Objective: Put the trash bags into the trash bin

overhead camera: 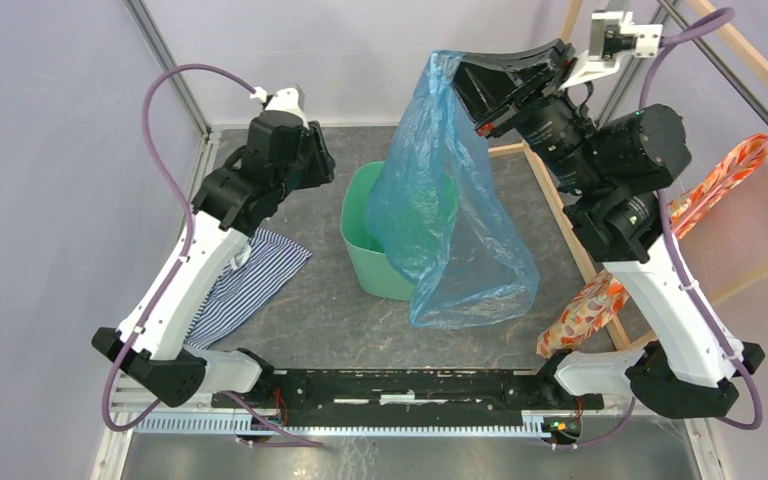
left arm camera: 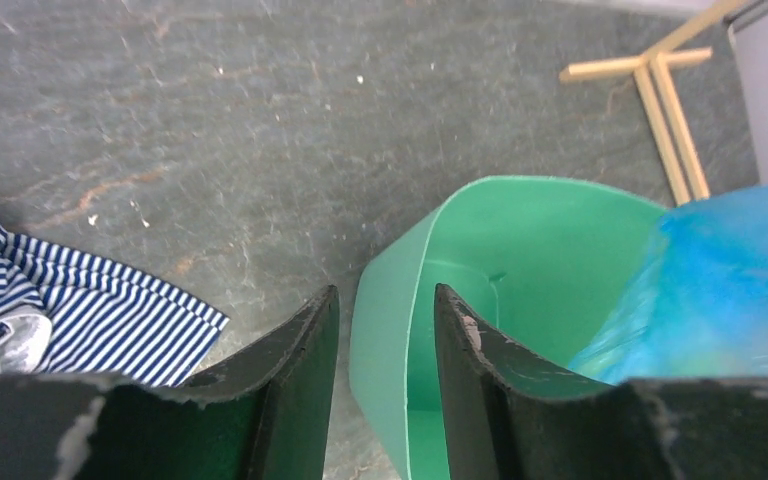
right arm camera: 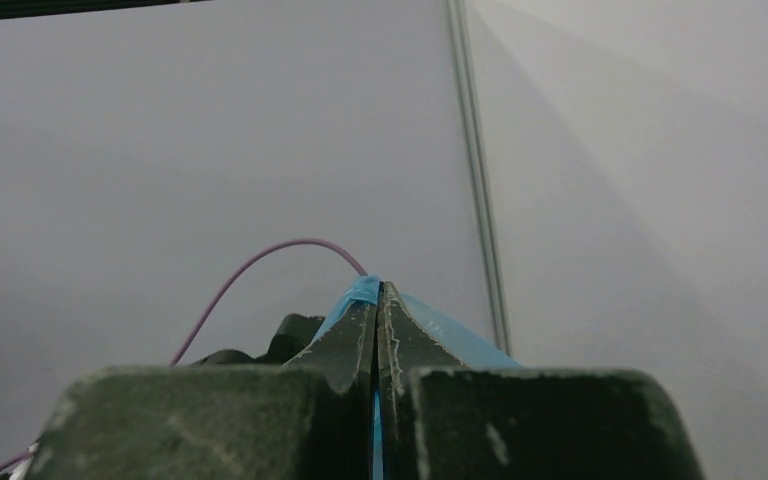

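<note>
Bag [overhead camera: 445,210] high in R pincer [overhead camera: 459,64]

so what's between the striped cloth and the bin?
Only bare table between the cloth and the bin, clearest in the left wrist view. The open left gripper lines up with the bin's near wall.

Blue-white striped cloth [overhead camera: 253,282] on grey table [overhead camera: 310,320], orange floral fabric [overhead camera: 580,310] by wooden frame [left arm camera: 610,67]

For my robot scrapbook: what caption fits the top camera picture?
Right gripper holds a thin light-blue plastic bag high, draping across the mint-green plastic bin.
</note>
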Controlling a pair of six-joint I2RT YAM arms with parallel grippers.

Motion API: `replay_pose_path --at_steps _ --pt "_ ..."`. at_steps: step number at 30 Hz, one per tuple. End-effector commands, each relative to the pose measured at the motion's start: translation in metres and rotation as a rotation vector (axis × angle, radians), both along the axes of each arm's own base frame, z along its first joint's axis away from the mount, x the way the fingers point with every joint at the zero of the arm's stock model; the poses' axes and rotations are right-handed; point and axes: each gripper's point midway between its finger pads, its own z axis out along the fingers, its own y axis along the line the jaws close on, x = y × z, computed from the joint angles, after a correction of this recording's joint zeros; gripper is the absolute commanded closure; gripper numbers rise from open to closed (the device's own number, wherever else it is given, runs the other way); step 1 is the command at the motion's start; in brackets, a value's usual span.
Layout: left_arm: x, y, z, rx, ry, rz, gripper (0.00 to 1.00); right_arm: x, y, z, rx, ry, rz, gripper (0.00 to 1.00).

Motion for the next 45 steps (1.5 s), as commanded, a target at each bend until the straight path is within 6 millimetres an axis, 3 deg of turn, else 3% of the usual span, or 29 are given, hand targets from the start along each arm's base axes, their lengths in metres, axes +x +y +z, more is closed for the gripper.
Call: replay_pose_path --at_steps 1,5,11,17,21,26,30,34,37,41,45 --pt "0.003 0.018 0.060 -0.086 -0.148 0.081 0.52 -0.024 0.009 0.009 0.011 -0.042 0.132 1.00" --pt "0.007 -0.005 0.079 -0.153 -0.174 -0.018 0.49 -0.025 0.023 -0.006 -0.048 -0.067 0.180 1.00" --pt "0.009 -0.054 0.078 -0.289 -0.135 -0.208 0.48 -0.035 0.052 -0.008 -0.121 -0.154 0.321 1.00" --pt "0.009 -0.076 0.078 -0.363 -0.121 -0.292 0.48 -0.029 0.067 -0.023 -0.195 -0.183 0.359 1.00" --pt "0.010 -0.089 0.064 -0.391 -0.076 -0.334 0.50 -0.018 0.066 -0.035 -0.255 -0.209 0.303 1.00" --pt "0.019 -0.108 0.023 -0.388 0.038 -0.374 0.58 0.010 0.055 -0.041 -0.305 -0.241 0.197 1.00" --pt "0.025 -0.122 -0.004 -0.397 0.112 -0.405 0.63 0.043 0.048 -0.045 -0.314 -0.221 0.115 1.00" --pt "0.032 -0.123 -0.020 -0.377 0.139 -0.370 0.69 0.077 0.038 -0.055 -0.316 -0.188 0.039 1.00" --pt "0.038 -0.114 -0.021 -0.350 0.126 -0.316 0.72 0.100 0.025 -0.060 -0.311 -0.153 -0.033 1.00" --pt "0.045 -0.095 0.000 -0.326 0.048 -0.221 0.72 0.132 0.003 -0.070 -0.298 -0.092 -0.139 1.00" --pt "0.045 -0.074 0.024 -0.303 -0.027 -0.140 0.57 0.160 -0.014 -0.080 -0.257 -0.028 -0.172 1.00"
